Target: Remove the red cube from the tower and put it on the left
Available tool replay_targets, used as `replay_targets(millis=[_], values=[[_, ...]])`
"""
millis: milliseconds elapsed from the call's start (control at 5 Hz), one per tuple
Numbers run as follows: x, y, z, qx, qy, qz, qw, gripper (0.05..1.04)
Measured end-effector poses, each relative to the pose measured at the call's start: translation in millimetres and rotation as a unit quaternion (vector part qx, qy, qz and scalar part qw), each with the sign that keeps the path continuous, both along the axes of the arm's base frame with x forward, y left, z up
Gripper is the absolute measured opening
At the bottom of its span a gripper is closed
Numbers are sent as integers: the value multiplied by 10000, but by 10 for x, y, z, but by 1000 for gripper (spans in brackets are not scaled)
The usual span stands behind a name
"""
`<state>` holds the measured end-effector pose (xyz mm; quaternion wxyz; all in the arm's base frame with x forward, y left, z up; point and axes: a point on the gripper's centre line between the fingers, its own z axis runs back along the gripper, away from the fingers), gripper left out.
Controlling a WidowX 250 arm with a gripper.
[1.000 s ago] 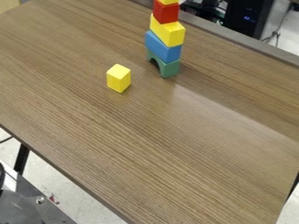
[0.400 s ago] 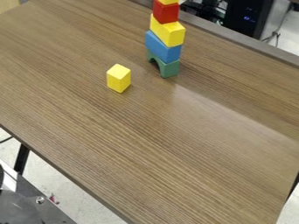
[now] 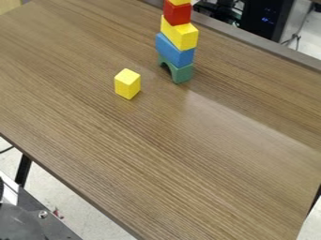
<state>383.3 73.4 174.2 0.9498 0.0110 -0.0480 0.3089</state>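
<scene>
A tower of blocks stands upright near the table's far edge, at the top centre of the camera view. Its red cube point(image 3: 177, 13) rests on a yellow block point(image 3: 180, 33). Below that are a blue block point(image 3: 174, 50) and, at the foot, a green arch point(image 3: 179, 71). Another yellow piece point(image 3: 180, 2) sits on the red cube, cut off by the view's top edge.
A separate yellow block point(image 3: 127, 84) stands on the brown table point(image 3: 156, 154), left of and nearer than the tower. Beyond the far edge are dark equipment point(image 3: 266, 18) and cables. A grey metal structure point(image 3: 44, 225) lies at the lower left.
The upper part of the tower, with the red cube, has shifted very slightly to the left. The blocks at its foot and the separate yellow block have kept their places.
</scene>
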Motion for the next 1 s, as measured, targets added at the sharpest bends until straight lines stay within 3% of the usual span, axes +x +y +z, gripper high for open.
replay_targets(millis=[200,600,800,1000], values=[[-47,53,13,107,25,83,9999,590],[-455,536,82,325,175,897,9953,590],[-703,776,-109,305,570,1395,9881,590],[-817,948,-289,325,721,1633,9834,590]])
